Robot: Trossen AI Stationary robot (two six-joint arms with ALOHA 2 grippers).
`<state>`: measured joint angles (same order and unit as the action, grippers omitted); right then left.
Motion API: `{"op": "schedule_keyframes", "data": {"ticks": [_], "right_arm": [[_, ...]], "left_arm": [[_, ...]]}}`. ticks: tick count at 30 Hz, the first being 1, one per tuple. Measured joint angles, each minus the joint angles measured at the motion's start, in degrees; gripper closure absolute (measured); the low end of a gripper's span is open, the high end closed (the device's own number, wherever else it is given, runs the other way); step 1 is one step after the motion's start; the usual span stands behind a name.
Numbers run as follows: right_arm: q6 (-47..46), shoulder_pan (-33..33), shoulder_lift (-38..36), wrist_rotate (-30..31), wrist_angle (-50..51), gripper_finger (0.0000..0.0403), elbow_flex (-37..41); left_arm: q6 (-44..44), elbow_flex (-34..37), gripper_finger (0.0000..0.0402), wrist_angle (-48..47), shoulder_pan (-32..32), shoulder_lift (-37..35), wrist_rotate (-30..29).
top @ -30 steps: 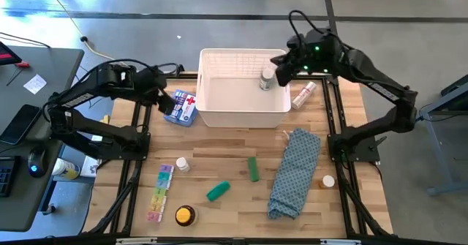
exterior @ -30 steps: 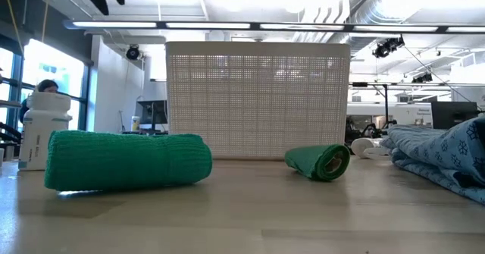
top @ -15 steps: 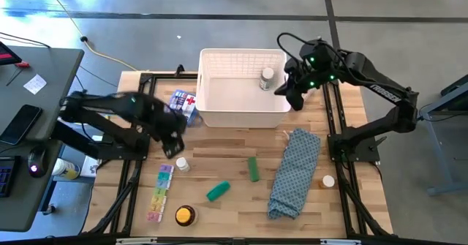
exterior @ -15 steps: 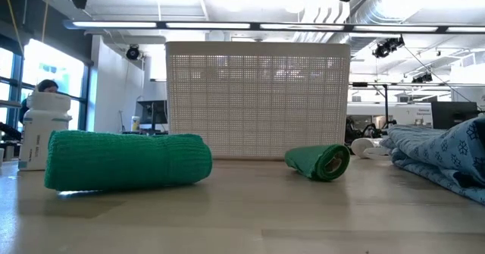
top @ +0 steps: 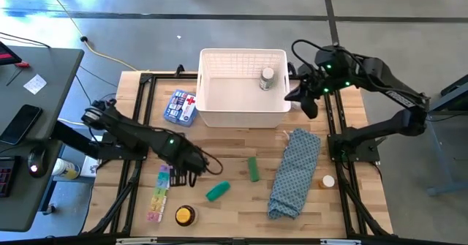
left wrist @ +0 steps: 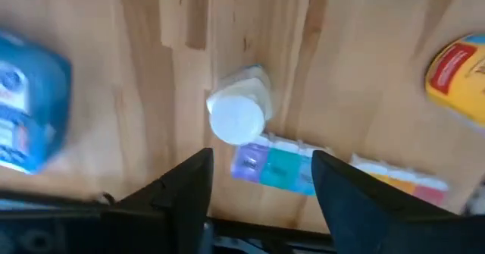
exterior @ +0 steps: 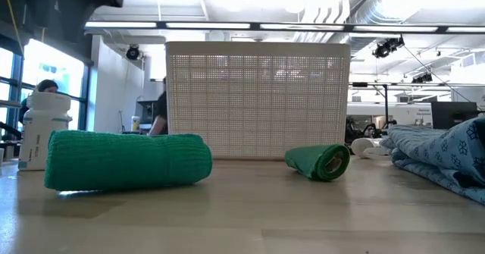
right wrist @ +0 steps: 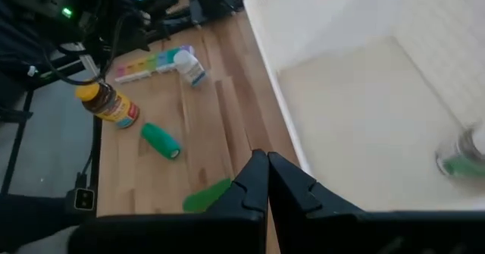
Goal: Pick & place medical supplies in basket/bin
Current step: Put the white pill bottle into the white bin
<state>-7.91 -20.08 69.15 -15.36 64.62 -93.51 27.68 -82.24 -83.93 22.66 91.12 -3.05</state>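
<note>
My left gripper (top: 188, 169) hangs open over the white-capped bottle (left wrist: 237, 117), which stands beside the rainbow pill organiser (top: 159, 192). In the left wrist view the fingers stand to either side of the bottle without touching it. My right gripper (top: 307, 106) is shut and empty, just outside the right wall of the white basket (top: 241, 106). Another bottle (top: 267, 78) sits inside the basket. The red-cross pack (top: 180, 107) lies left of the basket. Two green tubes (top: 253, 168) (top: 217, 191) and the yellow-capped brown bottle lie near the table's near edge. The pinkish tube is hidden.
The long blue patterned cloth (top: 294, 173) lies on the right half of the table, with a small bottle (top: 328, 181) beside it. Black frame rails run along both sides of the table. A person shows in the room behind the table in the low view.
My left gripper has swung from the red-cross pack beside the basket toward the table's near edge and come down over the white-capped bottle by the pill organiser. My right gripper has drawn back from above the basket's far right corner toward the table's right and near side.
</note>
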Motion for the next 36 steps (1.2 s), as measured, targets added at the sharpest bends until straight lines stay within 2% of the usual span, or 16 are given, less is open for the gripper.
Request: {"op": "schedule_keyframes", "data": {"ticks": [6, 15, 19, 26, 36], "right_arm": [[-7.00, 0.00, -5.46, 0.40, 1.46, 0.0402, 3.22], [-22.89, 2.55, -17.06, 2.98, -6.63, 0.0402, 17.92], [-31.70, 4.62, -21.51, 3.31, -13.11, 0.0402, 24.98], [-40.22, 9.06, -26.46, 5.76, -24.48, 0.0402, 34.29], [-46.08, 13.17, -26.38, 9.64, -30.08, 0.0402, 39.43]], "left_arm": [[-8.60, 1.94, 0.0092, 0.97, -0.11, 0.10, 0.76], [-20.15, 11.01, 0.0040, 7.57, -0.11, -2.99, 0.81], [-22.40, 16.34, 0.0037, 12.34, -0.13, -6.17, 0.86], [-26.42, 23.89, 0.0045, 18.01, -0.15, -10.29, 0.55], [-30.04, 26.87, 0.0042, 24.41, -0.15, -11.36, -3.21]]}}
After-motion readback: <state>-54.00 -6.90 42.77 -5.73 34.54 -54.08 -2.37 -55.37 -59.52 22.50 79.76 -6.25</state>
